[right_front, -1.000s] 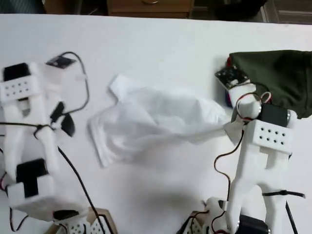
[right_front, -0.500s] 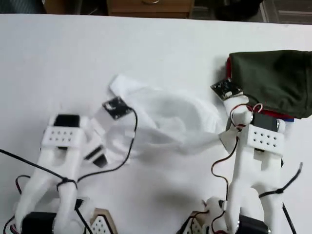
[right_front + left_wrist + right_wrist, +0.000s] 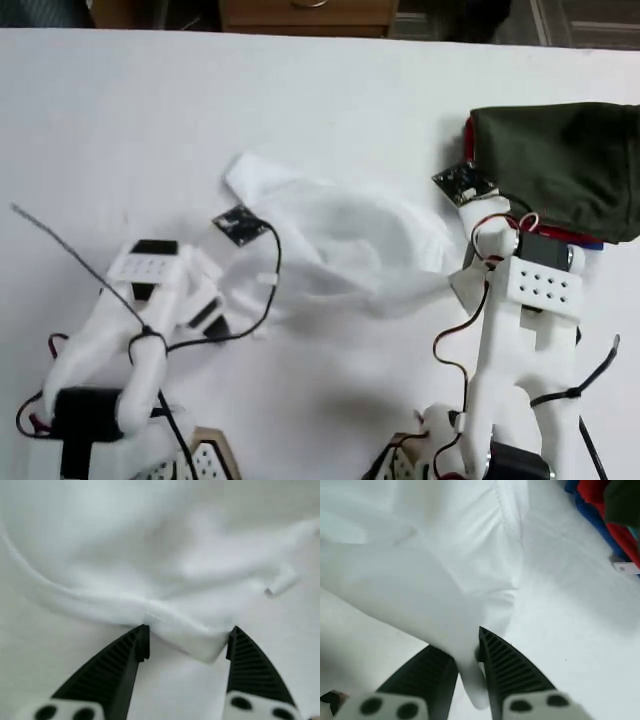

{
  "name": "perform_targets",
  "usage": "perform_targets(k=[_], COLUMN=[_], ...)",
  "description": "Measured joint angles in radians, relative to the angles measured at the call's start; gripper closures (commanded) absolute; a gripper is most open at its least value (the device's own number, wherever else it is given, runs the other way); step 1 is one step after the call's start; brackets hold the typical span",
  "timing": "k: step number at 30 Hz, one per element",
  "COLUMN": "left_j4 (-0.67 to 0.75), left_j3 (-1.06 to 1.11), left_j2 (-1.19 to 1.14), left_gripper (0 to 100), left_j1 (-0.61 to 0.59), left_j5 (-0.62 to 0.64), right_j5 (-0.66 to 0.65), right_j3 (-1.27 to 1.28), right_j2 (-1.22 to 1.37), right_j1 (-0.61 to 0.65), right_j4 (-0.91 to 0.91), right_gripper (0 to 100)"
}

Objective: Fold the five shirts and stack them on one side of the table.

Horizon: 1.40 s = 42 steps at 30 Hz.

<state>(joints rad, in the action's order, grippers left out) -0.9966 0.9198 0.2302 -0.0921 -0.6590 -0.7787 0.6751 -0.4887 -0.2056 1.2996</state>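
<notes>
A crumpled white shirt [image 3: 340, 240] lies mid-table. My left gripper [image 3: 205, 305] is at its left edge; in the left wrist view it [image 3: 187, 642] stands open, with the shirt's hem [image 3: 180, 630] lying between the two black fingertips. My right gripper [image 3: 463, 278] is at the shirt's right corner. There the right wrist view shows it [image 3: 467, 655] shut on a bunched fold of the white shirt [image 3: 420, 580]. A folded dark green shirt [image 3: 560, 165] tops a stack at the right side, with red and blue shirts [image 3: 600, 500] beneath it.
The white table [image 3: 330, 110] has free room along the far side and at the left. Both arm bases and loose cables [image 3: 265, 290] crowd the near edge. A wooden cabinet [image 3: 305, 15] stands beyond the far edge.
My left arm has swung in from the table's left side to the shirt's left edge. The right arm shifted slightly, still holding the shirt's right corner.
</notes>
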Motion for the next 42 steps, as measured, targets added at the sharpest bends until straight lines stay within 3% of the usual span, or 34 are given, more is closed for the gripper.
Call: perform_targets(k=[8, 13, 19, 26, 35, 42], left_j4=[0.014, 0.005, 0.0, -0.057, -0.433, -0.715], left_j3=[-0.021, -0.021, -0.02, -0.055, -0.476, -0.878], left_j2=[-0.046, -0.046, -0.046, -0.048, -0.049, -0.049], left_gripper=[76, 99, 97, 97, 97, 97], left_j1=[0.011, 0.052, 0.1, 0.118, 0.091, 0.038], left_j5=[0.186, 0.204, 0.206, 0.213, 0.216, 0.259], right_j5=[0.0, 0.0, 0.002, 0.143, 0.295, 0.311], right_j3=[0.0, 0.0, 0.012, 0.071, -0.158, -0.295], right_j2=[0.0, 0.0, 0.0, 0.0, 0.0, 0.0], right_j1=[0.0, 0.0, 0.0, 0.094, 0.147, 0.147], right_j4=[0.0, 0.0, -0.006, -0.121, -0.143, -0.138], right_gripper=[98.1, 98.1, 98.1, 98.1, 98.1, 98.1])
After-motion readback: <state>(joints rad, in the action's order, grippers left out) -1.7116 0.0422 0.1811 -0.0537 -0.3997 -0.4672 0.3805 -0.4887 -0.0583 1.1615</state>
